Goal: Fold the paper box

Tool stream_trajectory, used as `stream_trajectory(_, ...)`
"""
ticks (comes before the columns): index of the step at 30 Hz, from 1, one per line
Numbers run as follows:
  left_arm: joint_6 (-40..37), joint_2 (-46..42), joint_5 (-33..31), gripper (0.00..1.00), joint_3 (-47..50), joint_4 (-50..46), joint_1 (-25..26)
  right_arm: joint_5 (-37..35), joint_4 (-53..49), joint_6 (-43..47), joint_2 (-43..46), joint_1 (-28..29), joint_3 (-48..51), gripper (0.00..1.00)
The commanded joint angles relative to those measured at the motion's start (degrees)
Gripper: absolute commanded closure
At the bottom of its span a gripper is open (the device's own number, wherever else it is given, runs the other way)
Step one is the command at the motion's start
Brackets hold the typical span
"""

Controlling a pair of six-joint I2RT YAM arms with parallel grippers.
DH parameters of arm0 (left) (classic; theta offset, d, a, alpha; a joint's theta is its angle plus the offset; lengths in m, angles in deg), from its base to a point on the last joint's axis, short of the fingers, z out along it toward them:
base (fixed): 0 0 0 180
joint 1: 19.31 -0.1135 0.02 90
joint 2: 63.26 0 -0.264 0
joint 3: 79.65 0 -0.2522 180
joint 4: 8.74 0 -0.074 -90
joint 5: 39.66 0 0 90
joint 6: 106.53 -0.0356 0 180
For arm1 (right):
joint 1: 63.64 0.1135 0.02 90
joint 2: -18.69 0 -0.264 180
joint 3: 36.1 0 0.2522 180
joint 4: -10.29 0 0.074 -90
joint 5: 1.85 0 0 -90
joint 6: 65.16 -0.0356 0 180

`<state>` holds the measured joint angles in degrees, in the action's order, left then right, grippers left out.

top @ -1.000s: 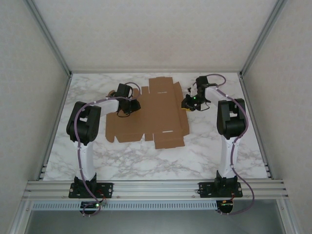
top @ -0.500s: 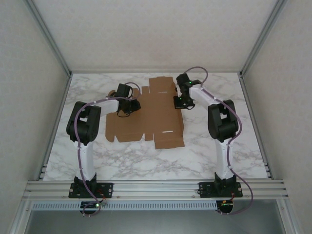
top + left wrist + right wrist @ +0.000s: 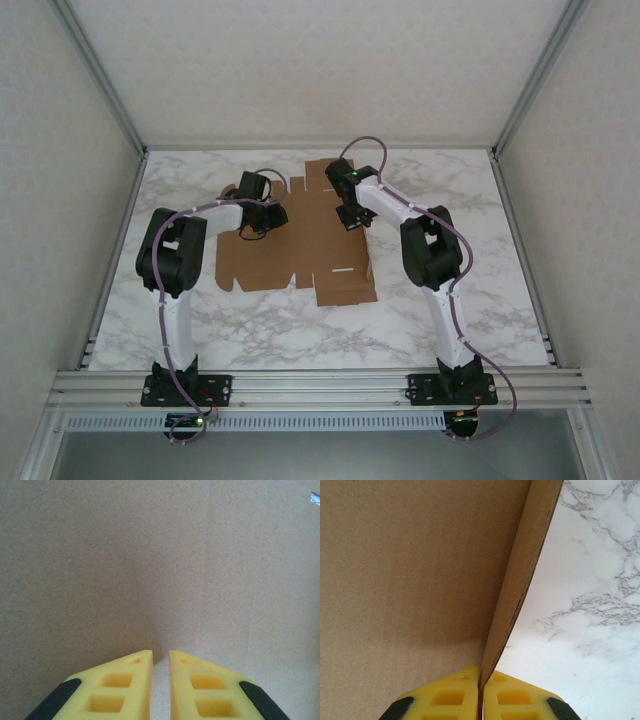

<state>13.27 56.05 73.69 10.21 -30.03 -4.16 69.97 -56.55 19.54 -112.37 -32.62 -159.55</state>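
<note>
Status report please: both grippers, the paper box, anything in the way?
Left gripper nearly shut, empty, over the paper box. Right gripper shut on its raised side flap. Rest of sheet flat on table. No obstacle seen.

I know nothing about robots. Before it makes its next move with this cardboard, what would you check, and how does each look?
1. Right gripper pinching the raised side flap of the plain brown corrugated cardboard sheet: ok.
2. Flap lifted off the white marble table: ok.
3. Left gripper empty, jaws nearly together: ok.
4. Left gripper pressing the sheet down: cannot tell.
5. Flap straight, not buckling: not ok, its edge curves slightly.
</note>
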Motion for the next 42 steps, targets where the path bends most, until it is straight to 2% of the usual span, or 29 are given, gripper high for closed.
stream_trajectory(1, -0.1, 0.6, 0.7, 0.83, 1.1, -1.2, 0.0, 5.7, 0.6, -1.1, 3.2, -3.1, 4.4, 0.91)
stream_trajectory(8, 0.2, 0.5, 1.4, 0.84, 1.2, -0.8, 0.1, 25.3, 9.0, -6.4, 14.0, -10.8, 14.0, 0.95)
stream_trajectory(16, 0.4, 0.8, 1.9, 0.84, 1.4, -0.7, 0.2, 35.7, 12.5, -9.7, 21.3, -12.6, 16.8, 0.95)
stream_trajectory(26, 1.6, 1.7, 3.7, 0.86, 2.0, 0.9, 1.2, 50.2, 15.9, -17.4, 24.9, -12.3, 15.3, 0.93)
stream_trajectory(30, 2.5, 1.8, 4.8, 0.86, 2.5, 2.1, 1.2, 52.2, 16.9, -20.1, 23.5, -10.2, 13.7, 0.92)
stream_trajectory(37, 3.1, 1.9, 5.6, 0.87, 2.9, 2.9, 1.2, 51.1, 16.9, -23.5, 19.2, -4.8, 7.5, 0.89)
stream_trajectory(39, 3.2, 1.9, 5.8, 0.87, 2.9, 3.0, 1.1, 50.4, 16.3, -23.8, 17.7, -3.3, 4.8, 0.84)
stream_trajectory(42, 3.2, 1.7, 5.7, 0.87, 3.1, 2.9, 1.2, 47.8, 13.3, -23.0, 14.7, -1.4, 0.4, 0.71)
